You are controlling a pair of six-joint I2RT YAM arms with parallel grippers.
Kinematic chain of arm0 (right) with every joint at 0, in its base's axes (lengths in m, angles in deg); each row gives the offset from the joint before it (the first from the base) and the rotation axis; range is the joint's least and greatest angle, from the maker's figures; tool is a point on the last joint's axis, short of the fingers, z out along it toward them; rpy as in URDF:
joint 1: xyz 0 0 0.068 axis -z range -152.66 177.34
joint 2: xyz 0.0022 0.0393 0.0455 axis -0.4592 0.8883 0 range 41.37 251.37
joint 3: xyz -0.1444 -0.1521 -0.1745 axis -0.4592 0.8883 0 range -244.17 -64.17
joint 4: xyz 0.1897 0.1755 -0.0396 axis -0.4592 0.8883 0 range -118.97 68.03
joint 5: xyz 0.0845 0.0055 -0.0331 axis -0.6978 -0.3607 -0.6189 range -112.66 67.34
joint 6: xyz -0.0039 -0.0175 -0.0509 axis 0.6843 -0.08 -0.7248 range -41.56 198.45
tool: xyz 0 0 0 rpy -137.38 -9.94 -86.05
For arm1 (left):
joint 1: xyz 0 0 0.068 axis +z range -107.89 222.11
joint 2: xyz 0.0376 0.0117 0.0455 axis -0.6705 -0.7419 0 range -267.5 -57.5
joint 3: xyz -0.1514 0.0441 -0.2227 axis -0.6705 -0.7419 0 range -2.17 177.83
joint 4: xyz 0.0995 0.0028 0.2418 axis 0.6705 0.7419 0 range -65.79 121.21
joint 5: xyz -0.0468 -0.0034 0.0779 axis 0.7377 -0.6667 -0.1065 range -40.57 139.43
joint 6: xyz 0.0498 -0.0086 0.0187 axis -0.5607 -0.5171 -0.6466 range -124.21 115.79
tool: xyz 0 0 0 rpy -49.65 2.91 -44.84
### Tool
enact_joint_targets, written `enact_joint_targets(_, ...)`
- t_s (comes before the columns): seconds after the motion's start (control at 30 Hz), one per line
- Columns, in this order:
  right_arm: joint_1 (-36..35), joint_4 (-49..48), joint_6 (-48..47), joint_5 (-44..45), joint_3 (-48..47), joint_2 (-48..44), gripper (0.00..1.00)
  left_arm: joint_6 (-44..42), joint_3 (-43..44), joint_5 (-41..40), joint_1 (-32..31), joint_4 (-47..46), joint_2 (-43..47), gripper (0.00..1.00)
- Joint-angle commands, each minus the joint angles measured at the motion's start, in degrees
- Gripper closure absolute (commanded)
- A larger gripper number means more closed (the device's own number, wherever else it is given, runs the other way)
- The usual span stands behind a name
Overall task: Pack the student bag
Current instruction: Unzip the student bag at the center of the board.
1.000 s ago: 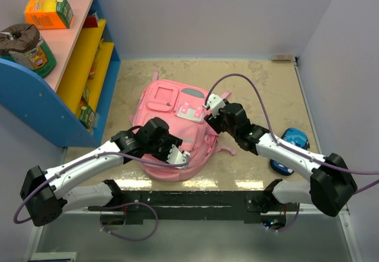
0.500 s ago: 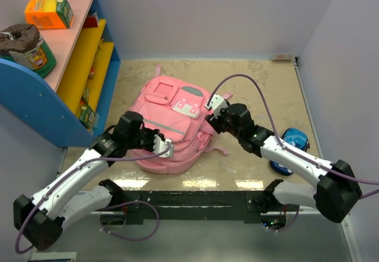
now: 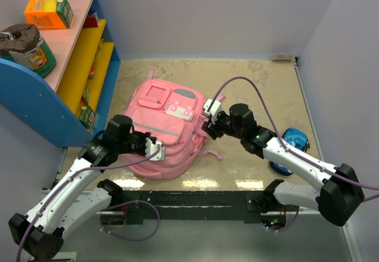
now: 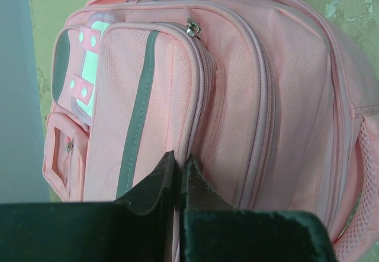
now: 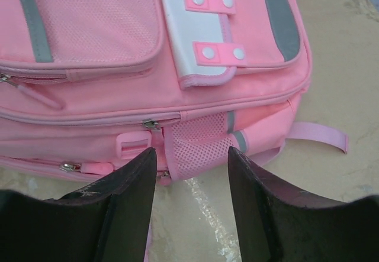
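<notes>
Top view, student bag: the pink student bag [image 3: 160, 126] is lying flat with its front pockets up on the table [image 3: 260, 84], left of the middle and nearer the near edge than the far one.
Top view, left fingers: the left fingers [image 3: 155, 151] are pressing at the bag's near end.
Top view, right fingers: the right fingers [image 3: 207, 126] are hanging at the bag's right side, toward the table's middle.
Top view, surroundings: a small blue pouch [image 3: 290, 146] is sitting by the right edge, partly under the right arm. A blue shelf unit [image 3: 35, 96] is standing along the left edge.
Left wrist, fingers: they are closing together against the front pocket's seam. A thin pale sliver is showing between them, but whether fabric is pinched cannot be told.
Left wrist, zips: the zip tracks are looking closed, with one metal pull [image 4: 192, 26] lying at the pocket's far corner.
Right wrist, fingers: they are standing apart with nothing between them, framing the mesh side pocket [image 5: 198, 146].
Right wrist, bag: the white patch [image 5: 189, 43] and a loose strap [image 5: 317, 133] are showing.
Risk, sliding: the soft bag is probably going to skid toward the left edge if one arm is pulling without the other bracing.
Risk, snagging: open fingers may be catching mesh or strap instead of a zip pull, bunching the fabric.
Risk, slipping: a thin pinch may be slipping off under tension.
</notes>
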Motion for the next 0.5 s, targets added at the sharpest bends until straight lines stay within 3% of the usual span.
enact_joint_targets(0.0,-0.2,-1.0,0.5,-5.8,-1.3,1.4,0.46,3.4,5.0,4.7,0.8,-7.6,1.0,1.0)
enact_joint_targets(0.23,-0.2,1.3,0.1,-10.4,-4.4,8.9,0.47,3.6,5.3,4.6,0.8,-6.8,3.5,1.0)
enact_joint_targets(0.47,-0.2,-3.6,2.2,-14.2,-4.3,13.3,0.47,4.0,5.7,5.4,0.8,-6.0,4.4,1.0)
